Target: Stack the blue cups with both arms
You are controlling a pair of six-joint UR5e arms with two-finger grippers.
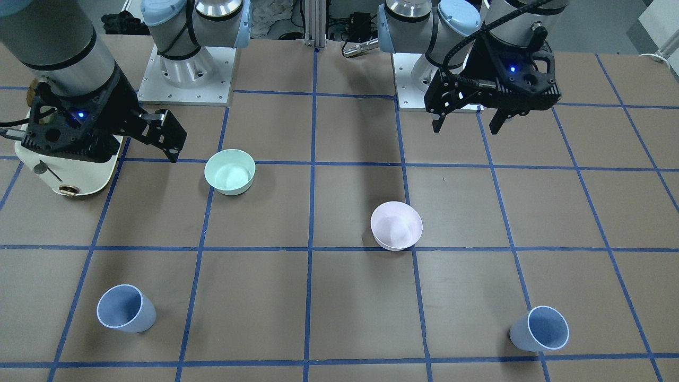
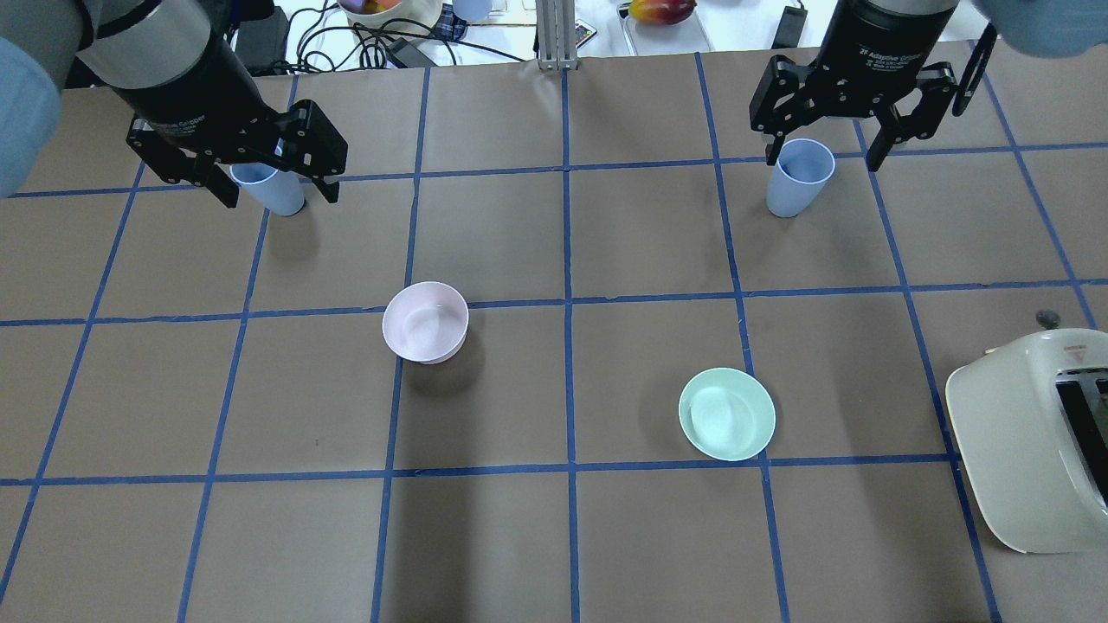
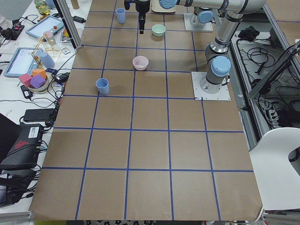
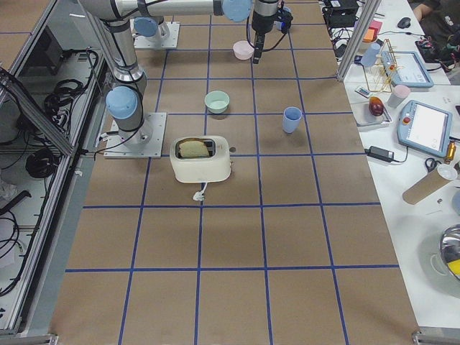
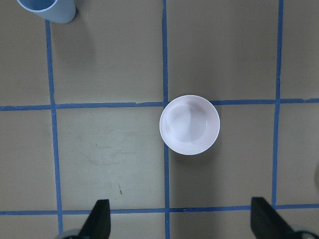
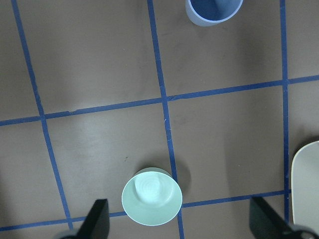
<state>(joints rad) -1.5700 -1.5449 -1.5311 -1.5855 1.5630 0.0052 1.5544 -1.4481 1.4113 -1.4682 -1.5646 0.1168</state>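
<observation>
Two pale blue cups stand upright and far apart near the table's far edge. One (image 2: pixel 275 197) is on my left side; it also shows in the front view (image 1: pixel 540 329). The other (image 2: pixel 796 182) is on my right side; it also shows in the front view (image 1: pixel 126 309). My left gripper (image 2: pixel 279 195) is open and empty, high above the table over the pink bowl (image 5: pixel 189 124). Its cup (image 5: pixel 47 10) is ahead of it. My right gripper (image 2: pixel 822 158) is open and empty, high over the mint-green bowl (image 6: pixel 152 196). Its cup (image 6: pixel 213 11) is ahead of it.
The pink bowl (image 2: pixel 425 322) sits left of the middle and the mint-green bowl (image 2: pixel 727 414) right of it. A cream toaster (image 2: pixel 1030 441) stands at the right edge, below my right arm in the front view (image 1: pixel 69 170). Blue tape lines grid the brown table.
</observation>
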